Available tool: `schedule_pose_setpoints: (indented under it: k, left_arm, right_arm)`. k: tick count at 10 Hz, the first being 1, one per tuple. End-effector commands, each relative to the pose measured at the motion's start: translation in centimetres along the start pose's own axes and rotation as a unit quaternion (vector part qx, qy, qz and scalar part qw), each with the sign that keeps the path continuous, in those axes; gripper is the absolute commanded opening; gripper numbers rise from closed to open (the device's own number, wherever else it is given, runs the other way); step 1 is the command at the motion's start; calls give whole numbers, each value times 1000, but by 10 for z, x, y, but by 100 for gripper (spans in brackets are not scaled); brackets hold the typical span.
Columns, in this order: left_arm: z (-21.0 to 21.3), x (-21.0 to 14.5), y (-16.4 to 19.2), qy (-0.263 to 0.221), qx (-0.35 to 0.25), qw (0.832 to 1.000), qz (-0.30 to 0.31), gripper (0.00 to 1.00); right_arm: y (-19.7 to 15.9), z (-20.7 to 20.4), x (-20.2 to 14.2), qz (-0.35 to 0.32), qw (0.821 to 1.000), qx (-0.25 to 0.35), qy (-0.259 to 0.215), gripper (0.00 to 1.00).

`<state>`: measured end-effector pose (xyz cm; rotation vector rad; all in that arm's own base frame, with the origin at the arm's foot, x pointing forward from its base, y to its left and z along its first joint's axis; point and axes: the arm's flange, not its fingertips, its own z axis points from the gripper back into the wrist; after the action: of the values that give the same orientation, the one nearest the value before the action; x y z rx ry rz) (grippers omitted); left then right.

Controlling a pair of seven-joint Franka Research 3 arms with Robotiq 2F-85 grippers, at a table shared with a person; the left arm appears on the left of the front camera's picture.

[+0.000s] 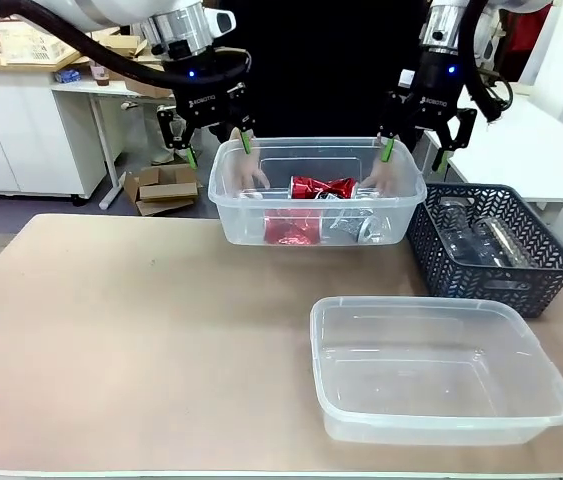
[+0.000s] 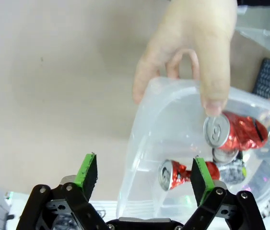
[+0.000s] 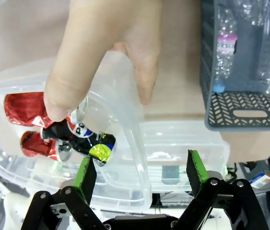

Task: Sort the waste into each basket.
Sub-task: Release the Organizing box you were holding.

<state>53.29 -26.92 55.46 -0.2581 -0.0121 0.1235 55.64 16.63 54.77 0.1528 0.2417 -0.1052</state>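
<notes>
Cans (image 1: 323,187) sit in person-held far tub (image 1: 316,215), bottles (image 1: 481,240) still in grey basket (image 1: 491,262), near tub (image 1: 441,375) empty; left gripper (image 1: 218,149) and right gripper (image 1: 416,152) both spread, holding nothing.

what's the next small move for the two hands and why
Probably raise both open hands up and away from the tub. The person's hands hold the tub of cans up between them, and the open left hand and open right hand each straddle an end wall without gripping.
</notes>
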Motion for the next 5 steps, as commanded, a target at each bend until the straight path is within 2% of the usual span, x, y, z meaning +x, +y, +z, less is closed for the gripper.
schedule_pose_setpoints:
  k: [1,2,3,4,5]
  left_arm:
    - [44,0,-8,13,-31,997,-65,100]
    - [92,-21,14,1,-87,993,-83,100]
    - [118,-47,45,30,-157,980,-121,100]
    - [125,-70,73,40,-182,976,-114,100]
    - [127,-91,96,54,-222,966,-119,100]
  right_arm:
    - [3,26,-29,27,999,8,-36,100]
    - [-5,53,-86,47,996,28,-68,100]
    - [-16,61,-135,69,994,70,-57,100]
    - [-29,55,-170,80,989,115,-54,100]
    - [-48,46,-199,112,972,199,-49,100]
